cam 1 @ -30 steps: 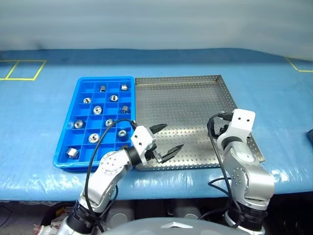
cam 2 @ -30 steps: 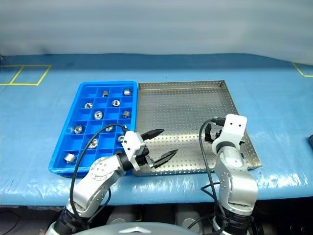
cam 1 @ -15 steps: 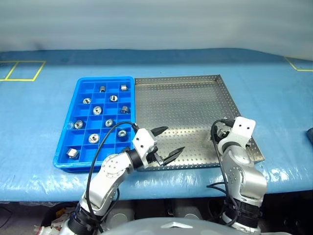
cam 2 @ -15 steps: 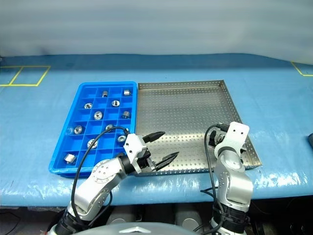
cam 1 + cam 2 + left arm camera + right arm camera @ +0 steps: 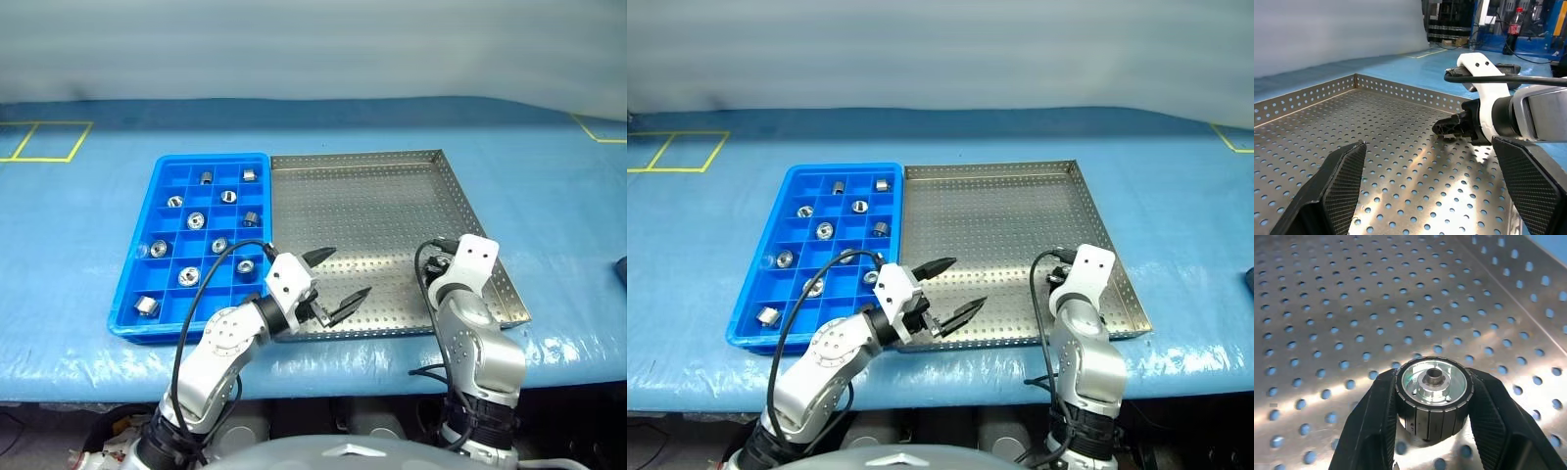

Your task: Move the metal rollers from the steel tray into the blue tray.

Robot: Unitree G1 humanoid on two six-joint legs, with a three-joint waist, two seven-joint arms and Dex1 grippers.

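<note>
Near the steel tray's (image 5: 392, 196) right rim, a metal roller (image 5: 1432, 399) is clamped by the right pincer (image 5: 1432, 431); the left pincer (image 5: 333, 284) is held agape. A lift, then carriage to the blue tray (image 5: 157, 186), is judged next.

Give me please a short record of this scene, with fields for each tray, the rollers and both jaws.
steel tray: perforated floor, one metal roller on it near its right rim
blue tray: directly left of the steel tray, touching it; about eleven rollers in separate compartments
right gripper: jaws closed on the metal roller, low over the steel floor
left gripper: jaws wide open, nothing between them, over the steel tray's near left part
</note>
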